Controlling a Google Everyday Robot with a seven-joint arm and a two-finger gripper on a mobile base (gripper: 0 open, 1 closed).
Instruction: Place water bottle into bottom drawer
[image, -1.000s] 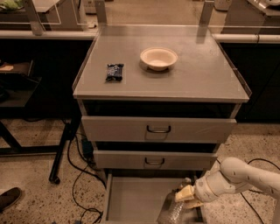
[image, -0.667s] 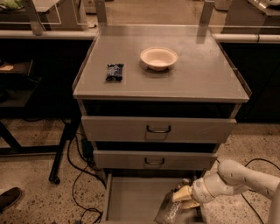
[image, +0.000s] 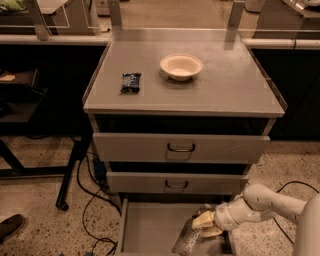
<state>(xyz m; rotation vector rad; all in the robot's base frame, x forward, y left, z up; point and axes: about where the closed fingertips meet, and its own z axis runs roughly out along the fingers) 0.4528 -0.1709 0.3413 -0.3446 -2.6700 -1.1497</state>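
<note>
The bottom drawer (image: 150, 230) is pulled open below the two upper drawers, its flat grey floor showing. The water bottle (image: 186, 240), clear and ribbed, hangs tilted over the drawer's right part, its lower end near the picture's bottom edge. My gripper (image: 204, 224) reaches in from the right on a white arm and is shut on the bottle's upper end. The bottle's cap and label are hidden by the fingers.
On the cabinet top (image: 235, 90) stand a white bowl (image: 181, 66) and a dark snack packet (image: 131, 82). The two upper drawers (image: 181, 148) show dark loop handles. Black cables (image: 87, 200) lie on the speckled floor at the left. A shoe (image: 10, 227) is at the lower left.
My gripper with the bottle has shifted slightly left and lower over the open bottom drawer. Nothing else has moved.
</note>
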